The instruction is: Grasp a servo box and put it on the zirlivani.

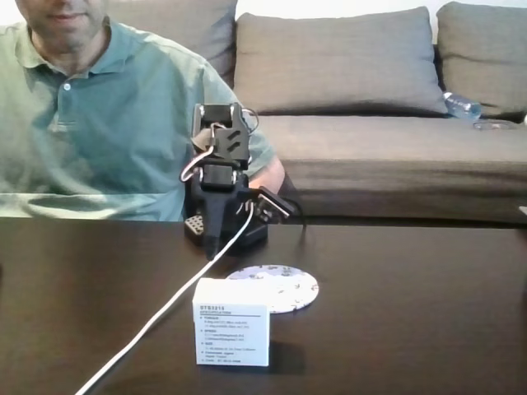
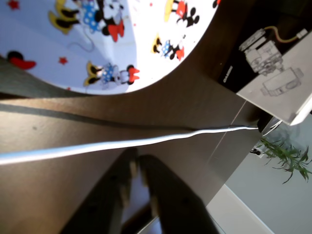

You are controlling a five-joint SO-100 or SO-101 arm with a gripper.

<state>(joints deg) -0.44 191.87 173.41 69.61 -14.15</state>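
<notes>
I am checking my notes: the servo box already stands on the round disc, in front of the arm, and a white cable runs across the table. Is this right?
Not quite. In the fixed view the servo box stands on the dark table, in front of the disc, not on it. The white cable part is right.

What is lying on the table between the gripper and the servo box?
In the fixed view, the zirlivani lies between the gripper and the servo box, and a white cable runs past the box's left side.
</notes>
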